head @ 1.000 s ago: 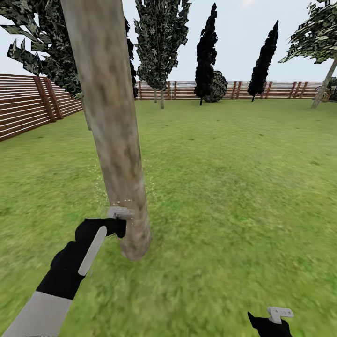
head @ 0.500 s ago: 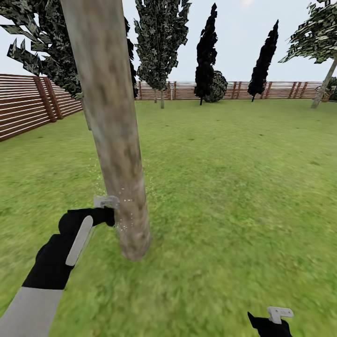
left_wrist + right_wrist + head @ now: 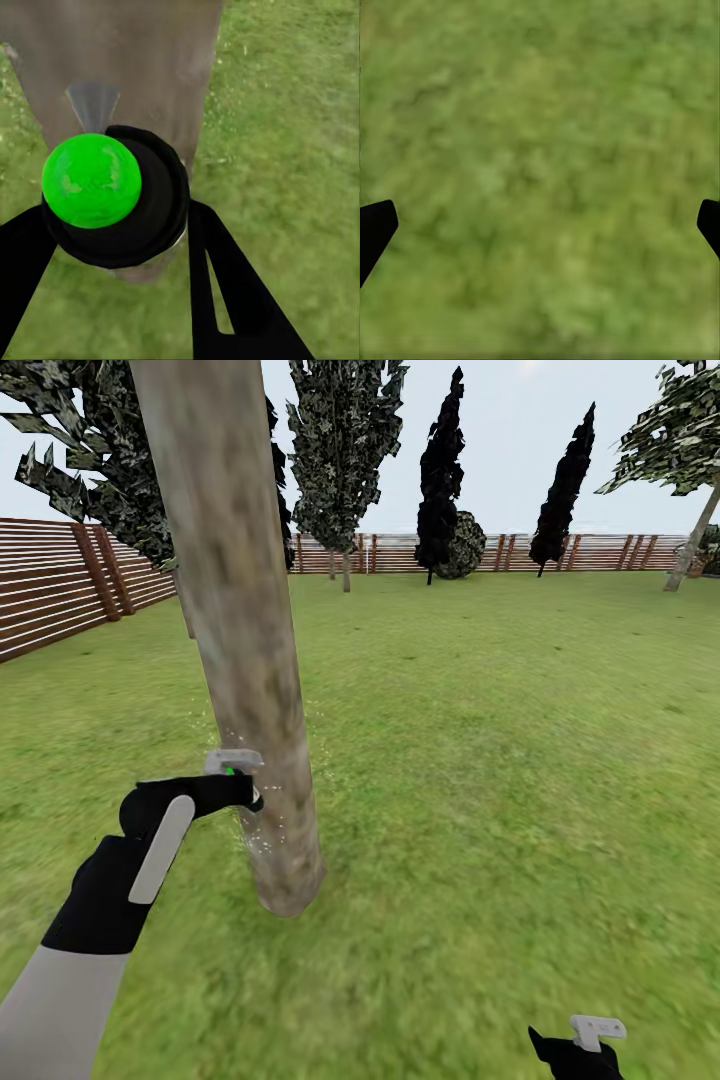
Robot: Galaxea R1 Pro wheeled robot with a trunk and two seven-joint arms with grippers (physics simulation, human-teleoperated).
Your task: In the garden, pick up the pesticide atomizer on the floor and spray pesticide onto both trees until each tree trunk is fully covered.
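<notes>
Left gripper (image 3: 238, 778) risen along tree trunk (image 3: 240, 650), clamping pesticide atomizer (image 3: 112, 196) nozzle-first for coverage; right gripper (image 3: 540, 225) spread wide, idle.

tree trunk (image 3: 240, 650) near left | left claw (image 3: 243, 792) beside its base | fence (image 3: 60, 585) behind | right claw (image 3: 585, 1050) well right

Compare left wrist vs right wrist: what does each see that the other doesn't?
Left wrist: the atomizer, black with a green cap, shut between the left gripper's fingers and aimed at the trunk, with whitish specks on the bark and grass. Right wrist: the right gripper's fingertips spread wide at the frame edges, nothing between them. Both: grass.
</notes>
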